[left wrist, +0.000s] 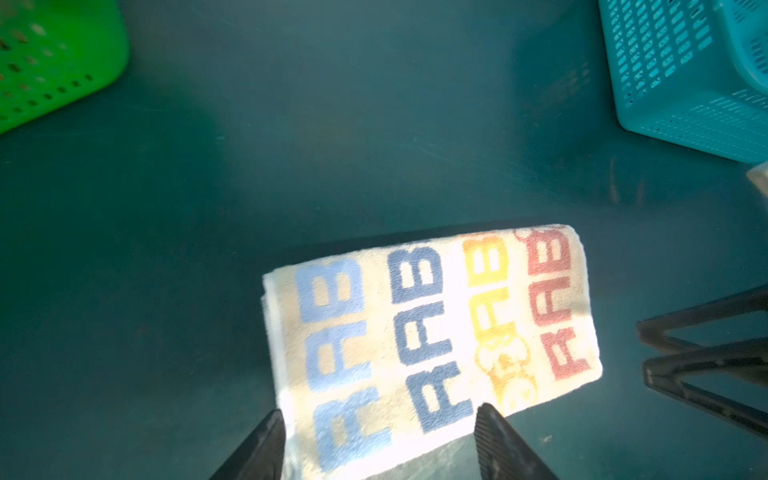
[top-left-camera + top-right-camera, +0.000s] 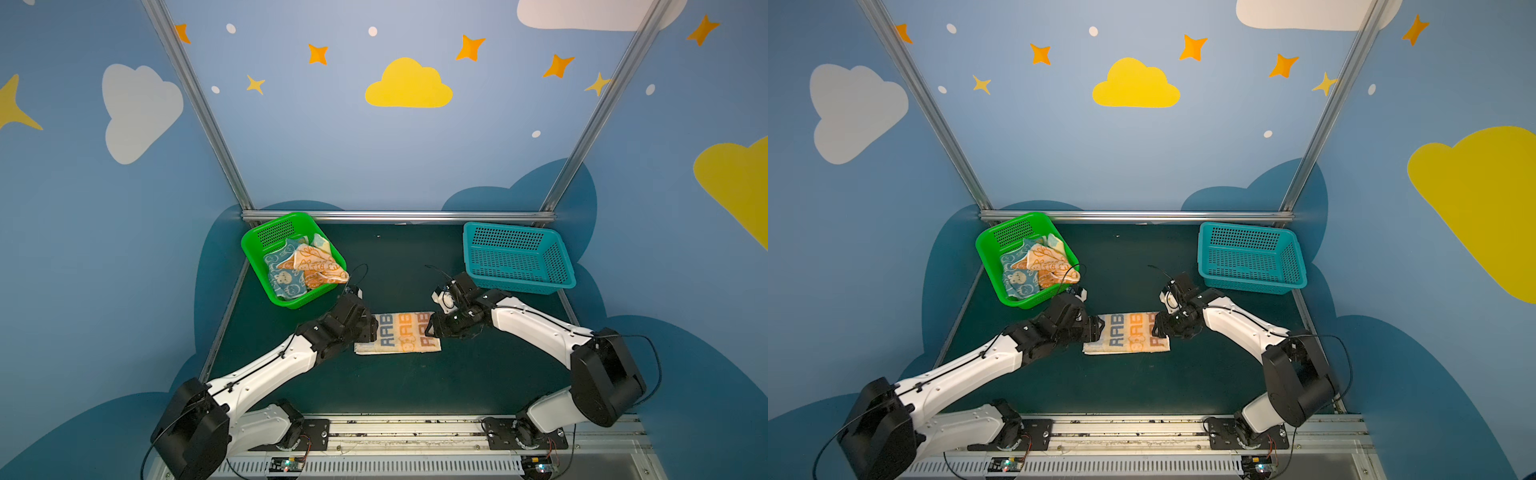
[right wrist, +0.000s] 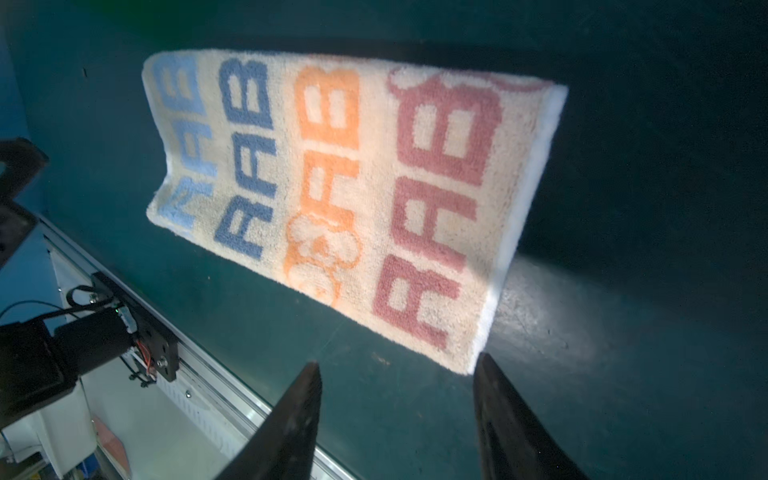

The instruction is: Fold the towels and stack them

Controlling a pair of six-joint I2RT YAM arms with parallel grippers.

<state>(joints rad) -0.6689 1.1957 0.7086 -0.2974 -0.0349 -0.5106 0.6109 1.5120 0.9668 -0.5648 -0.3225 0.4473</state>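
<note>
White-shelled arms (image 2: pixel 266 370) slope down to the folded towel (image 2: pixel 399 334), left gripper (image 1: pixel 379 409) and right gripper (image 3: pixel 397 359) both with jaws parted, fingertips obscured from above.

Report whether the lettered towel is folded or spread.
Folded: the lettered towel shows stacked layers at its edge, and its lettering is cut off at RAB.
</note>
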